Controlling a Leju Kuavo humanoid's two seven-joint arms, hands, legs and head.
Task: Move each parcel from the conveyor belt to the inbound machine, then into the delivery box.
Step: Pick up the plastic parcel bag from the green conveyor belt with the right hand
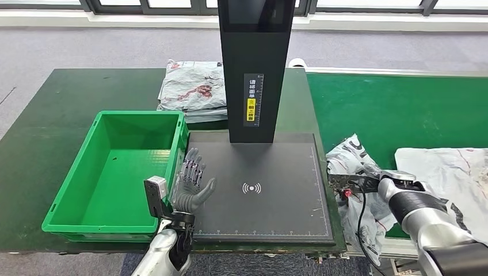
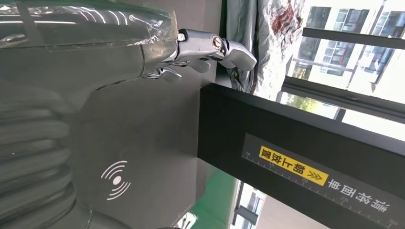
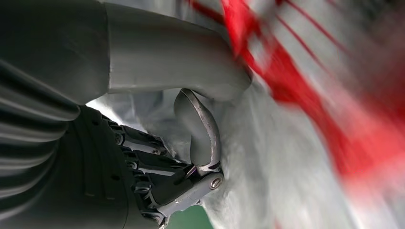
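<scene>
A crumpled white parcel [image 1: 352, 154] with red print hangs over the left end of the green conveyor belt [image 1: 380, 109], beside the inbound machine's black scan plate [image 1: 276, 167]. My right hand [image 1: 363, 183] grips it from the right; in the right wrist view the thumb and fingers [image 3: 198, 138] press into the blurred parcel [image 3: 296, 162]. My left hand [image 1: 193, 181] hovers open over the plate's left edge, next to the green delivery box [image 1: 115, 221], and holds nothing. Its fingers [image 2: 215, 47] stretch out above the plate [image 2: 143, 143] in the left wrist view.
A second, flat white parcel [image 1: 454, 167] lies on the belt to the right of my right hand. The machine's black column [image 1: 253, 69] rises behind the plate. Several bagged parcels [image 1: 193, 86] are stacked behind the green box.
</scene>
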